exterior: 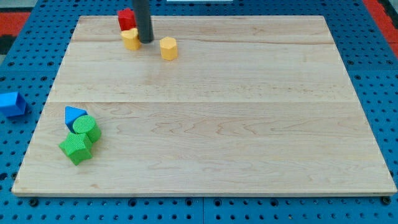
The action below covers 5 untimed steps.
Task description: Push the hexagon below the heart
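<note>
A yellow hexagon block (168, 47) lies near the view's top, left of centre. A yellow heart block (130, 38) lies to its left, with a red block (126, 18) just above it at the board's top edge. My rod comes down from the view's top, and my tip (145, 40) rests on the board between the heart and the hexagon, touching the heart's right side and a short gap left of the hexagon.
A blue triangle block (74, 114), a green cylinder (86, 128) and a green star block cluster at the view's lower left. A blue block (11, 103) lies off the wooden board (211, 124) at the left, on the blue pegboard.
</note>
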### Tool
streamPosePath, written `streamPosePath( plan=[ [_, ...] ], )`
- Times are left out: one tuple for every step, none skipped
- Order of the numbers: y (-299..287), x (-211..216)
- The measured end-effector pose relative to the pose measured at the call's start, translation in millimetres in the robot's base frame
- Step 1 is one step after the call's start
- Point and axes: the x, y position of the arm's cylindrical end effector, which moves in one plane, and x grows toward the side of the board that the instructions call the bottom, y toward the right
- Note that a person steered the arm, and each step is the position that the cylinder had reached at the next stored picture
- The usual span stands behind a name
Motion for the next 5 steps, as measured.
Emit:
streamPosePath(
  plan=[
    [-7, -9],
    [56, 3],
    [134, 5],
    [141, 42],
    [89, 48]
  ],
)
